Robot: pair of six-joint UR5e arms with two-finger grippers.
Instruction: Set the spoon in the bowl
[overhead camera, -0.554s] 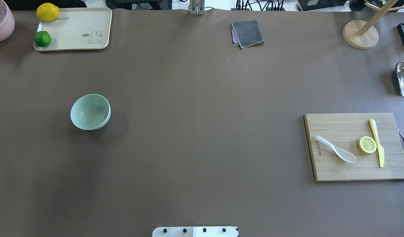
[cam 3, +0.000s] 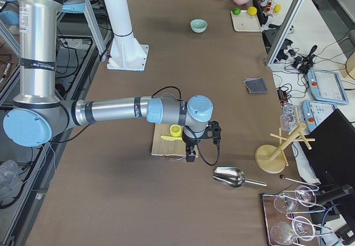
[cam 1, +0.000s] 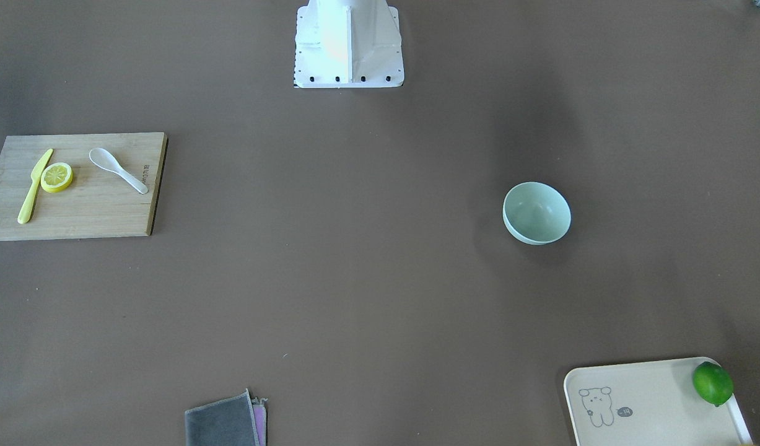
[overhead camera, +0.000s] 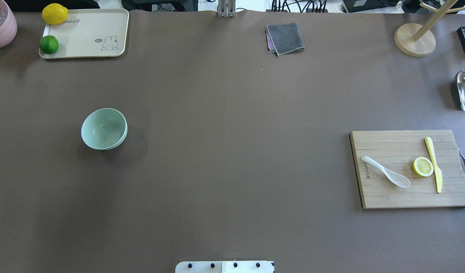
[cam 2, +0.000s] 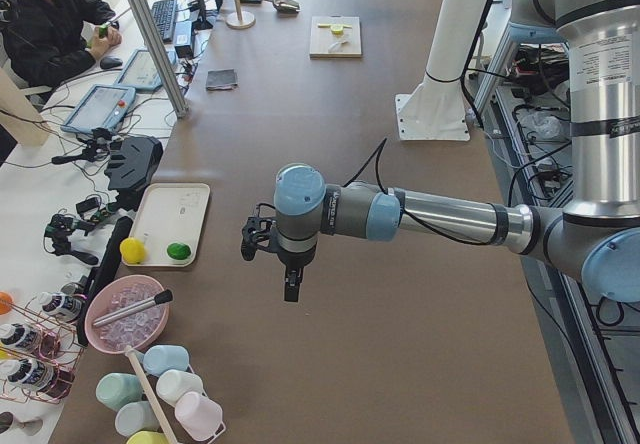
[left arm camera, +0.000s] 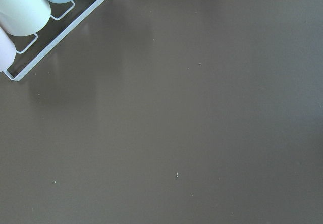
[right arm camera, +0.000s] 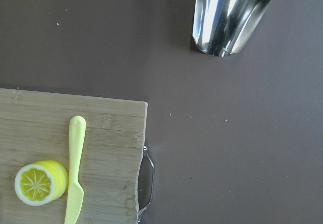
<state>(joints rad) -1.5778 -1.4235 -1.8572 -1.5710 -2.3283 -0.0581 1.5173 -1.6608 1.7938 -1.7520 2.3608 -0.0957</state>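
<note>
The right hand [cam 3: 190, 156] hangs above the board's [overhead camera: 399, 197] outer side, close to the right edge of the surface [overhead camera: 232, 151]. It shows only in the side view, so I cannot tell whether its fingers are apart or together. Its wrist camera looks down on the knife [right arm camera: 74, 173], the lemon slice [right arm camera: 40, 182], the board's metal handle and the scoop [right arm camera: 229, 17], but not on the spoon [overhead camera: 385, 171]. The spoon therefore lies inward from this hand, past the knife and the lemon slice, on the half of the board towards the middle of the surface. It lies flat and diagonal. Its bowl end points towards the robot's edge and the right edge, and its handle points towards the far edge and the centre. A grasp across the handle would probably need the wrist turned to meet that slant. The left hand [cam 2: 290, 290] hovers over bare surface near the left edge, and its opening cannot be told either. It is much farther from the spoon, so the right arm looks the better placed for the pick. The bowl [overhead camera: 103, 129] stands upright and empty in the left half of the surface, well apart from the board. Carrying the spoon there would mean a long reach across the middle, or a handover to the left arm.
</note>
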